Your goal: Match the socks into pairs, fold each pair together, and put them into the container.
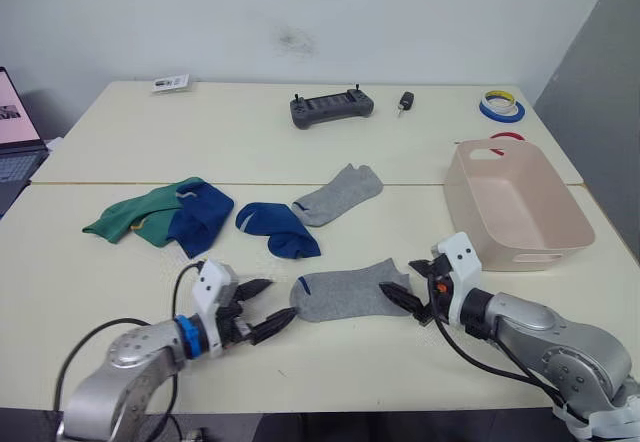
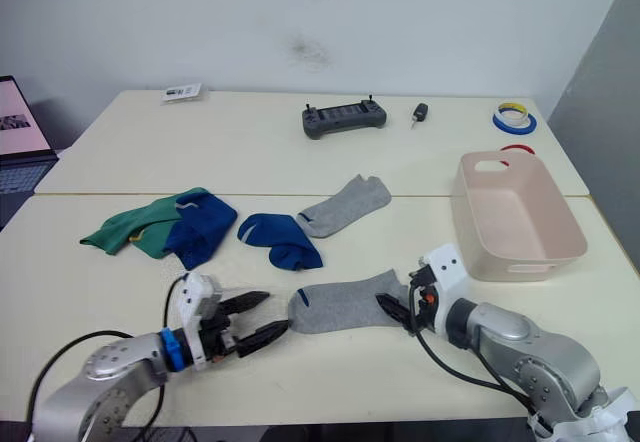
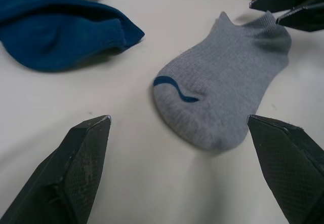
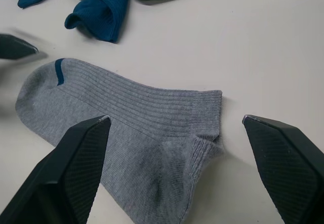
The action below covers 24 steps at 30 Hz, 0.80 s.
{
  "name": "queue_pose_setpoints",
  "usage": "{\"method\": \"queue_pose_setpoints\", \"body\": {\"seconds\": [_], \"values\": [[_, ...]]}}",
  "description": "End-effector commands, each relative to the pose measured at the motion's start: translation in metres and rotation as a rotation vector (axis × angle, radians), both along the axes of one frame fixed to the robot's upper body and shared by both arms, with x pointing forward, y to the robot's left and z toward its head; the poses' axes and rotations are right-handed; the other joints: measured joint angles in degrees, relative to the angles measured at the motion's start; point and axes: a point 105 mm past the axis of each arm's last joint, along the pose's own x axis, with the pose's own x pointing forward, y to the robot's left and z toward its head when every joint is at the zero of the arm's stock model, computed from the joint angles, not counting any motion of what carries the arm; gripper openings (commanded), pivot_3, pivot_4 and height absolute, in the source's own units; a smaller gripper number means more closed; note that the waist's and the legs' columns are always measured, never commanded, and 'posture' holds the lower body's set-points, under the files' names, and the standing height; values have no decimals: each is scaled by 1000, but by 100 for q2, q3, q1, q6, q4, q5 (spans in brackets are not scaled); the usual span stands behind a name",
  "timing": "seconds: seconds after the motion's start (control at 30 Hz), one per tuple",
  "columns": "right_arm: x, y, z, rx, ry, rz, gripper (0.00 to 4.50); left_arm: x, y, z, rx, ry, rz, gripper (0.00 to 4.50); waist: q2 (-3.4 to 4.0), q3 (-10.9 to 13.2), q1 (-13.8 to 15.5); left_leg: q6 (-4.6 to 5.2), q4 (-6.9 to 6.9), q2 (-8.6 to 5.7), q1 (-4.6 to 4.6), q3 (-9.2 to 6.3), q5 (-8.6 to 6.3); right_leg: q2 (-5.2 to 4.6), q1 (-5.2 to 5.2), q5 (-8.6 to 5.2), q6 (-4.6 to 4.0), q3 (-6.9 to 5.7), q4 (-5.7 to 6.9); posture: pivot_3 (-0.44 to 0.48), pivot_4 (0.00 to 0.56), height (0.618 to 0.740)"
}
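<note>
Flanking flat grey sock (image 1: 345,293): left fingers (image 1: 262,308), right fingers (image 1: 402,295), both spread.

A royal blue sock (image 1: 203,217) covers part of the green socks (image 1: 133,217). The laptop (image 1: 17,127) is cut by the picture's edge. The card (image 1: 171,83) is unreadable.

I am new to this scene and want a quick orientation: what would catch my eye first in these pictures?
First, the grey sock lying flat at the near table edge, with the open left gripper at its toe end and the open right gripper at its cuff end. Next, the pink tub on the right. Left of centre lies a heap of green and blue socks.
</note>
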Motion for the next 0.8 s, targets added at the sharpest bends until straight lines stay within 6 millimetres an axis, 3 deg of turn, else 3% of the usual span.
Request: {"method": "queue_pose_setpoints", "body": {"seconds": [0.03, 0.07, 0.17, 0.37, 0.47, 0.6, 0.8], "values": [[-3, 3, 3, -2, -31, 22, 4479, 1, -10, 3, -21, 58, 15, 4500, 2, -1, 1, 0, -1, 0, 1, -3, 0, 1, 0, 0, 0, -1, 1, 0, 150, 740], [-3, 2, 1, -9, -27, 21, 4479, 2, -13, 1, -20, 86, 17, 4500, 3, -1, 1, 0, 0, -1, 2, -6, 0, 1, 3, 0, 0, -4, 2, 0, 150, 740], [-3, -1, -4, -17, -20, 6, 4500, 10, -15, -2, -16, 115, 45, 3918, 5, -3, 10, 0, 0, -10, 10, -14, 0, 1, 16, 0, 0, -4, 1, 0, 150, 740], [0, -8, -15, -9, 17, -53, 4500, 10, -31, -7, -15, 179, 1, 2138, 5, -6, 19, -1, 1, -18, 11, -13, 1, 2, 21, 0, 0, -4, -5, 0, 150, 740], [1, -8, -15, -5, 14, -55, 3835, 8, -37, -6, -19, 185, -29, 1217, 6, -7, 17, -2, 1, -18, 11, -10, 1, 1, 23, 0, 1, -1, -9, 0, 150, 740], [2, -7, -15, -6, 10, -52, 2450, 10, -37, -6, -9, 181, -50, 21, 6, -7, 16, -2, 1, -17, 11, -11, 1, 1, 22, 0, 1, -2, -8, 0, 150, 740], [-3, -1, -7, 0, -47, -8, 346, 16, -23, 3, 14, 128, -51, 0, 6, -7, 13, -2, 1, -15, 11, -12, 1, 1, 21, 0, 1, -3, -8, 0, 150, 740]]}}
